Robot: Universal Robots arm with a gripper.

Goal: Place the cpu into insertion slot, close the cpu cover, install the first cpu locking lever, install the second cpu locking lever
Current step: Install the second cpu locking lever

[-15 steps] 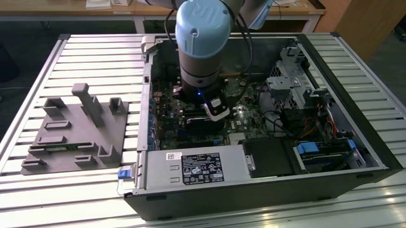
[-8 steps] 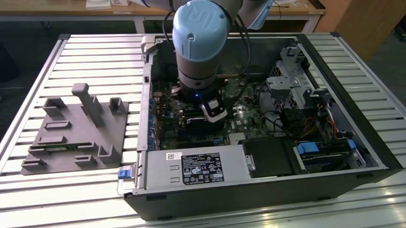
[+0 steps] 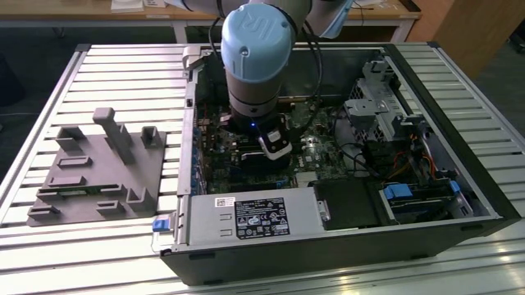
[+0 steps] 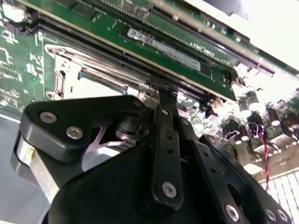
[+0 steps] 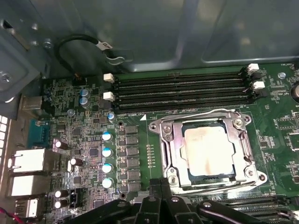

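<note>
exterior view, near to far: an open computer case lies on a slatted metal table, with a grey fixture block at the exterior view's left. the arm reaches down into the case at frame centre, its gripper low over the green motherboard. in the first wrist view, the cpu sits in the insertion slot, right of frame centre. the cpu cover lies down around it, the chip showing through its window. memory slots run beyond the socket, and the case wall behind them. whether the gripper's fingers stand apart or together cannot be told from these views.
</note>
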